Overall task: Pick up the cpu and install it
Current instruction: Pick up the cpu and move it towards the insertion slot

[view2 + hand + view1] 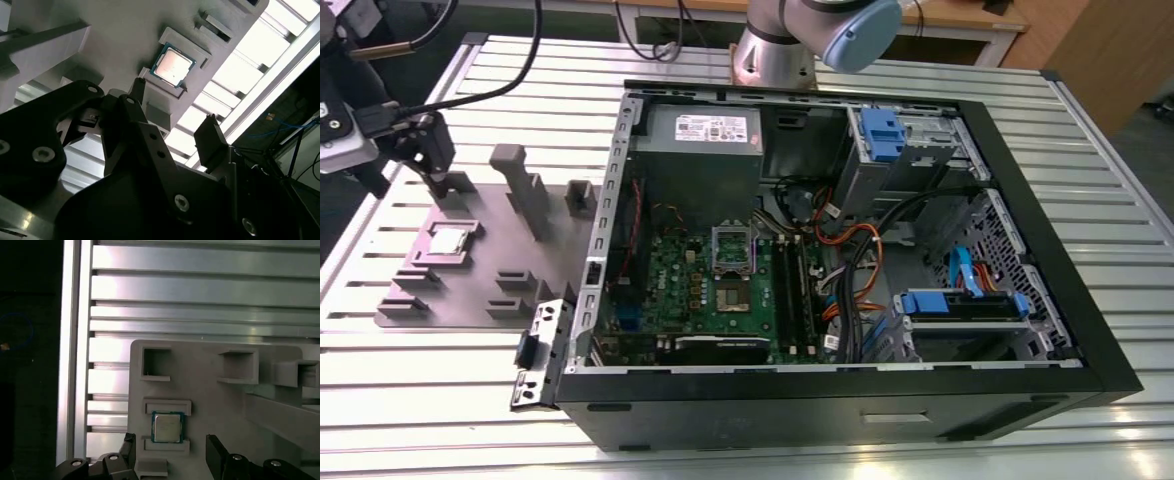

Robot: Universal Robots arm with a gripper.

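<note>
Tool: black tool (171,440), jaws spread wide, released and holding nothing; it hangs over the grey holder plate, apart from the chip.
Cpu: small silver square cpu (167,427) lying flat in a shallow seat on the plate, between two raised bars; in both wrist views it appears between the jaws.
Holder plate: grey holder plate (480,290) beside the desk edge at the exterior view's left.
Desk: slatted metal desk (454,400).
Computer case: open black computer case (854,400) mid-desk, green motherboard (680,280) inside.
</note>
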